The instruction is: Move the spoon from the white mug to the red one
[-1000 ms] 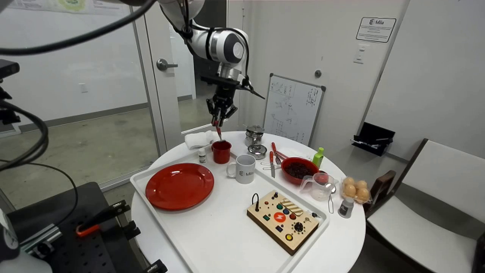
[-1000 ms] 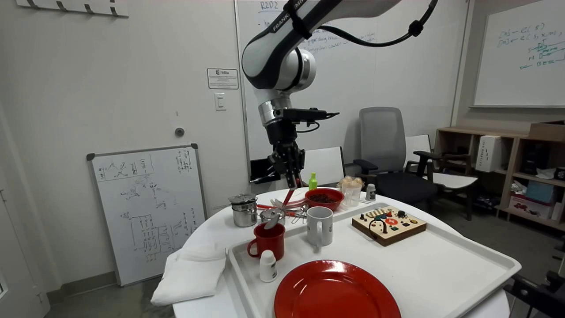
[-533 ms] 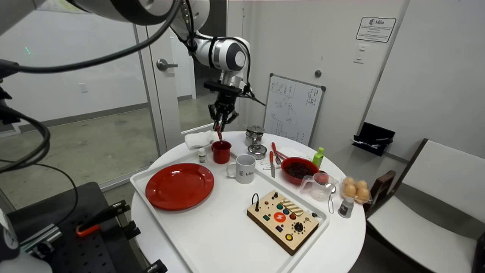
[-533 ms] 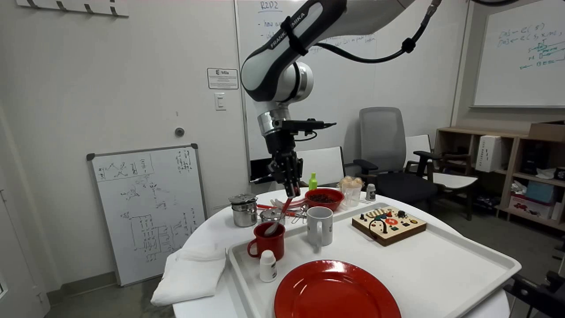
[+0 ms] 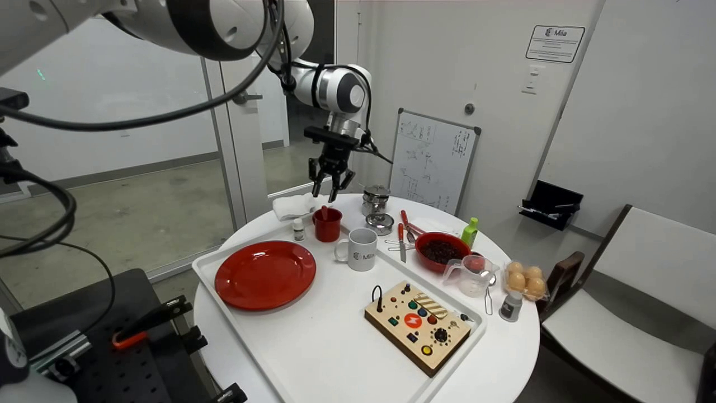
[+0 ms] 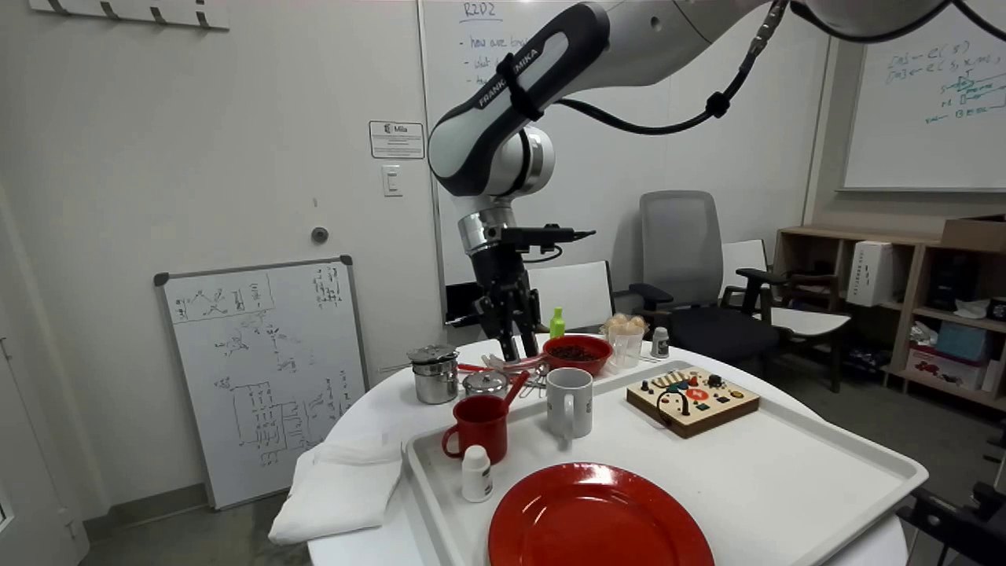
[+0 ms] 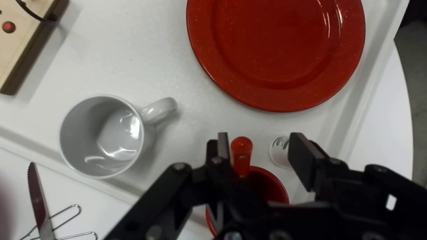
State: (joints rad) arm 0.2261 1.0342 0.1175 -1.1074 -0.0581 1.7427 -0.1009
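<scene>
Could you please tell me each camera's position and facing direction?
In an exterior view: across the tray from the red mug, facing the leaning whiteboard; arm and gripper show.
In an exterior view: near the red plate, facing the grey chair; arm and gripper show.
Wrist view: on the arm, looking down at the white mug; open fingers show.
Both exterior views share tray and mugs.

Red marked the spoon handle (image 6: 516,388), red mug (image 5: 327,228), plate (image 5: 265,274) and bowl (image 6: 581,367), while the white mug (image 5: 363,244) bore dark lettering (image 5: 367,257), the gripper (image 5: 324,197) showed black and a tan box (image 5: 418,330) carried a striped patch (image 5: 430,306).
</scene>
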